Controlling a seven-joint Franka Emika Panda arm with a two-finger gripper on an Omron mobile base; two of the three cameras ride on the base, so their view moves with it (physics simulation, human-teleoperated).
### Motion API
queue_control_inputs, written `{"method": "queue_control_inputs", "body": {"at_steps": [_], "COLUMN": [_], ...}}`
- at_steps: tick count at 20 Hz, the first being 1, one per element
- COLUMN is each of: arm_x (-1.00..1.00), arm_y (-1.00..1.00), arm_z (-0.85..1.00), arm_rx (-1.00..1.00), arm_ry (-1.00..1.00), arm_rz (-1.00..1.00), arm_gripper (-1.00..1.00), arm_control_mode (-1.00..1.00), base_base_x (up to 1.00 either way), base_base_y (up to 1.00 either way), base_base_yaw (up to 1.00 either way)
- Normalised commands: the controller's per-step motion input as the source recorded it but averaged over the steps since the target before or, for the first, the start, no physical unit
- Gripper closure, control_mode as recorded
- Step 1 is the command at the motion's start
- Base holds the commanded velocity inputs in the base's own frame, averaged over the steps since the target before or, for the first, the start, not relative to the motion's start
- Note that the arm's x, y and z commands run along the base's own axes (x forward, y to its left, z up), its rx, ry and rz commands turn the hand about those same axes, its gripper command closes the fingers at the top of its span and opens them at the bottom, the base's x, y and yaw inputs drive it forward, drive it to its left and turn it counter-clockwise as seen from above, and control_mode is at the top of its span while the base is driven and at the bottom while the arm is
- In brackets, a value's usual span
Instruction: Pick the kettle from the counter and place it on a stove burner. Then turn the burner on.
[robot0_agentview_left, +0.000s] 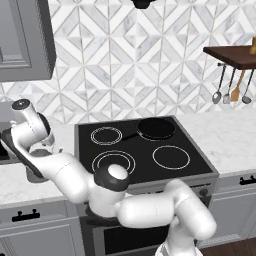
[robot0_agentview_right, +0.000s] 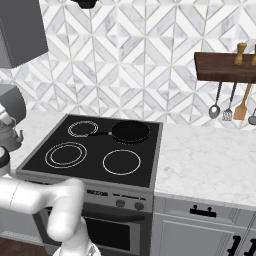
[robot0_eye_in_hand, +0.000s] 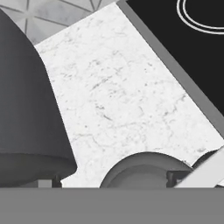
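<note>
The dark grey kettle (robot0_agentview_left: 34, 175) stands on the white marble counter (robot0_agentview_left: 12, 184) just left of the cooktop, mostly covered by my arm. In the right base view the kettle (robot0_agentview_right: 8, 138) sits at the left edge, its short spout pointing right. My gripper (robot0_agentview_left: 20, 150) hangs low over it. In the hand view a dark grey appliance looms at the left and the kettle's rounded dark part (robot0_eye_in_hand: 144, 168) lies low between the tips. My gripper (robot0_eye_in_hand: 111, 179) is open, its tips wide apart; whether they touch is unclear. The stove burner (robot0_agentview_left: 114, 162) (robot0_agentview_right: 66, 154) is bare.
A black frying pan (robot0_agentview_left: 156, 128) (robot0_agentview_right: 130, 131) sits on the back right ring. Control knobs (robot0_agentview_right: 120, 202) line the stove's front. A wooden shelf with hanging utensils (robot0_agentview_right: 227, 107) is on the right wall. A grey upper cabinet (robot0_agentview_left: 25, 40) hangs over the kettle's side.
</note>
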Motion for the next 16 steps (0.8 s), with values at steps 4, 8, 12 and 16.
{"method": "queue_control_inputs", "body": {"at_steps": [4,8,12,16], "arm_x": [0.04,-0.05,-0.37,-0.67], "arm_y": [0.0,0.0,-0.38,-0.83], "arm_z": [-0.04,0.0,0.0,0.02], "arm_rx": [0.0,0.0,0.0,0.0], "arm_ry": [0.0,-0.12,-0.25,-0.33], "arm_rz": [-0.01,0.0,-0.01,-0.02], "arm_gripper": [1.0,1.0,1.0,1.0], "arm_control_mode": [-1.0,-1.0,-1.0,-1.0], "base_base_x": [0.0,0.0,0.0,0.0], "base_base_y": [0.0,0.0,0.0,0.0], "base_base_yaw": [0.0,0.0,0.0,0.0]}}
